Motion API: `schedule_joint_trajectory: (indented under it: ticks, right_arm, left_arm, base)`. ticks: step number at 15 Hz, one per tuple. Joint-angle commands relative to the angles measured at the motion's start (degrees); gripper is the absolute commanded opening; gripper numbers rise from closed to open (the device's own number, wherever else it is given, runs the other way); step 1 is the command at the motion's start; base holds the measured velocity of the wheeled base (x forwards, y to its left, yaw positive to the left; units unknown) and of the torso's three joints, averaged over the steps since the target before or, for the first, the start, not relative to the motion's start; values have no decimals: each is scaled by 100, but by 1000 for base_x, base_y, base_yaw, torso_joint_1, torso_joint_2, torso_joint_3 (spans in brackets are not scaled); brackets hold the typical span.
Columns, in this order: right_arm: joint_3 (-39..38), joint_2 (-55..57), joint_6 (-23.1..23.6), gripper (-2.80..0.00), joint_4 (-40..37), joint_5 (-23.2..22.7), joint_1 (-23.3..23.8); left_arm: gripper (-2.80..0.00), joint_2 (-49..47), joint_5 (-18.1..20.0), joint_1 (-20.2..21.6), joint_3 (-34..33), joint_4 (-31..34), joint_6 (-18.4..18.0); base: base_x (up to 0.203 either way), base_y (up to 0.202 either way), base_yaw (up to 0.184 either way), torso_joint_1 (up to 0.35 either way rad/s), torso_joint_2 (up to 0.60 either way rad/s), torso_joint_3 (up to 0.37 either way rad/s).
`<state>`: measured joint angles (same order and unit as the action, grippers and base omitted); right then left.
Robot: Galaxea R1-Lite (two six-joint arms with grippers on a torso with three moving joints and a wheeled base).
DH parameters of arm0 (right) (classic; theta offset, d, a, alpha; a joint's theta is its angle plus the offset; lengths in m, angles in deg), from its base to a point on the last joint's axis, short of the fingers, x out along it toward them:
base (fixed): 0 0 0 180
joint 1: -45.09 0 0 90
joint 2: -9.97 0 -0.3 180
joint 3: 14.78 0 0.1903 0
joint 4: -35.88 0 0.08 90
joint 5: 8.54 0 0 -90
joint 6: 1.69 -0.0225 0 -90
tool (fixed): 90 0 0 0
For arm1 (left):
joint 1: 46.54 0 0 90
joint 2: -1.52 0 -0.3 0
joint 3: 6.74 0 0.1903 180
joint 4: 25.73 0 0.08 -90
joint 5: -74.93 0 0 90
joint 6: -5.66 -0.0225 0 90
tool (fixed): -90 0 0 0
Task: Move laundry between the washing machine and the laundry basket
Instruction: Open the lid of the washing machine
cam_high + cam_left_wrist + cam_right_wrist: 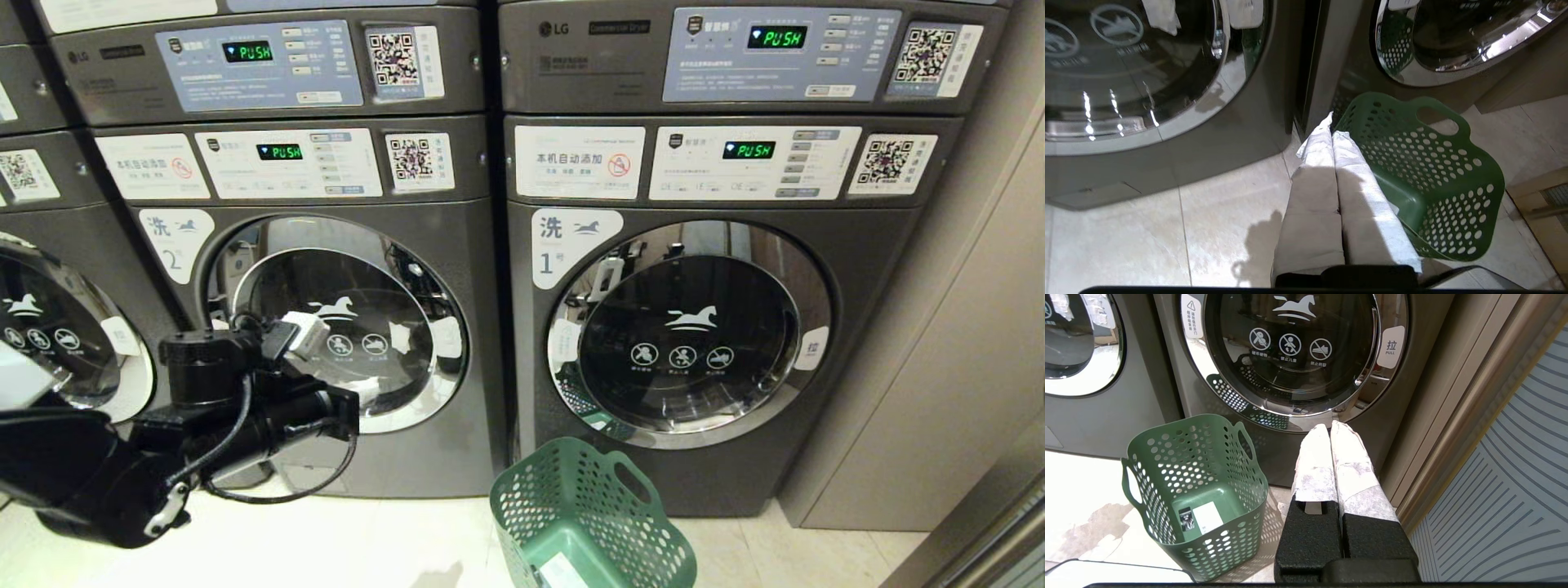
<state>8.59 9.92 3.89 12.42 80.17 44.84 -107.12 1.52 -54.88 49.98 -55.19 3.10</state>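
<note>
L arm [204,425], nearest the head cam, is raised in front of washer no. 2 [343,327]. L gripper [1333,134]: clenched, nothing held. Door shut; no laundry visible behind the glass. Moving right: laundry basket [588,514] stands on the floor near washer no. 1 [690,335]; basket holds no garments, only a label on its base. Washer no. 1 door shut. R gripper [1331,428]: clenched, nothing held, low beside the basket. Progress est.: nil; door opening and all transfer remain.

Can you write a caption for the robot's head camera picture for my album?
Two closed washing machines, an empty green laundry basket on the floor, and the robot's left arm raised.
</note>
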Motion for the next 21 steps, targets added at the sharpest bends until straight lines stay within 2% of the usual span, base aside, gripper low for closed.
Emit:
schedule_joint_trajectory:
  ticks: [1,3,6,8,11,13,15,17,21]
  right_arm:
    - [0,-4,4,-280,1,-3,-2]
    - [0,-4,4,-280,1,-3,-2]
    - [0,-4,4,-280,1,-3,-2]
    - [0,-4,4,-280,1,-3,-2]
    - [3,-4,4,-280,1,-3,-2]
    - [0,-4,4,-280,1,-3,-2]
    - [0,-4,4,-280,1,-3,-2]
    - [0,-4,4,-280,1,-3,-2]
    - [0,-4,2,-280,1,-3,-2]
  left_arm:
    - [-280,-372,-22,-6,68,-14,64]
    - [-280,-598,-457,-24,308,-9,395]
    - [-280,-814,-783,-63,723,-37,451]
    - [-280,-323,-881,-177,758,134,456]
    - [-280,1397,-1037,-484,742,1119,350]
    - [-280,2620,-1396,-605,537,1985,161]
    - [-280,3847,-1756,-573,-29,2730,33]
    - [-280,5132,-1867,-275,-830,3509,-11]
    - [-280,7957,-1543,559,-2112,5307,-44]
  base:
    - [0,0,0,0,0,0]
    - [0,0,0,0,0,0]
    - [0,0,0,0,0,0]
    - [0,0,0,0,0,0]
    - [0,0,0,0,0,0]
    - [0,0,0,0,0,0]
    - [0,0,0,0,0,0]
    - [0,0,0,0,0,0]
    - [0,0,0,0,0,0]
